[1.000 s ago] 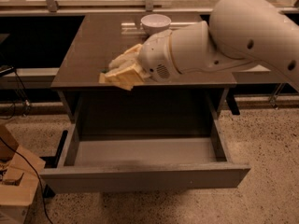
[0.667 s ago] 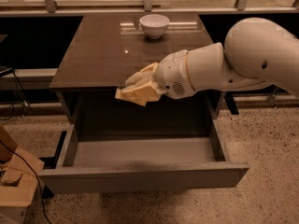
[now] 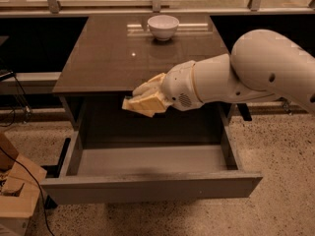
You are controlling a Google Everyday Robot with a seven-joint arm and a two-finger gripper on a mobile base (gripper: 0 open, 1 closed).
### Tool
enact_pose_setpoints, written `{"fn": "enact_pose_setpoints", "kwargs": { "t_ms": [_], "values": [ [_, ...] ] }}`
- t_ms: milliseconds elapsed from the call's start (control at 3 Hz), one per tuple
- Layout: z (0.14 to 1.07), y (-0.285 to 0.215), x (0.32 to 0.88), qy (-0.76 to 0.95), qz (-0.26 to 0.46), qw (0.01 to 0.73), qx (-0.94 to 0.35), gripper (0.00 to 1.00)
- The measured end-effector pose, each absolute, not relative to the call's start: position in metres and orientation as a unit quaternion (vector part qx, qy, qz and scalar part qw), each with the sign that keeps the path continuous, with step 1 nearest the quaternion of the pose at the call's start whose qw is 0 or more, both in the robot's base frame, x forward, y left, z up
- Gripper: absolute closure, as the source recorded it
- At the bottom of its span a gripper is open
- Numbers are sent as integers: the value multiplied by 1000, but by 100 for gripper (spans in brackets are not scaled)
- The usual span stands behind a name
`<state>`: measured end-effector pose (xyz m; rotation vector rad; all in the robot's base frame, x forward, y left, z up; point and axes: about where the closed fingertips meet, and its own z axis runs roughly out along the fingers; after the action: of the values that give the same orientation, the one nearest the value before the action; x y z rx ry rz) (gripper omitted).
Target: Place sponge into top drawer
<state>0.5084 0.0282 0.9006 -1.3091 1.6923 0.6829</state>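
Lower now than a second ago, the tool (image 3: 143, 98), clenched on the sponge (image 3: 140, 107), hangs over the back of the top drawer (image 3: 147, 187), where an early release could catch the front edge of the surface (image 3: 108, 58).

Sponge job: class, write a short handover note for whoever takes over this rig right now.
Claw: shut on the sponge, held above the back of the open drawer, just in front of the tabletop edge.
Done: drawer pulled out, sponge picked up.
Left: lower the sponge, let go inside the drawer, draw the arm clear.
Also there: white bowl at the tabletop's far side.
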Motion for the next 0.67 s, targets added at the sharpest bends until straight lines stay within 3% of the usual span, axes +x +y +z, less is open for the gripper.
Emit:
{"fn": "enact_pose_setpoints", "kwargs": {
  "t_ms": [667],
  "values": [
    [838, 18, 508, 714, 301, 417, -475, 100]
  ]
}}
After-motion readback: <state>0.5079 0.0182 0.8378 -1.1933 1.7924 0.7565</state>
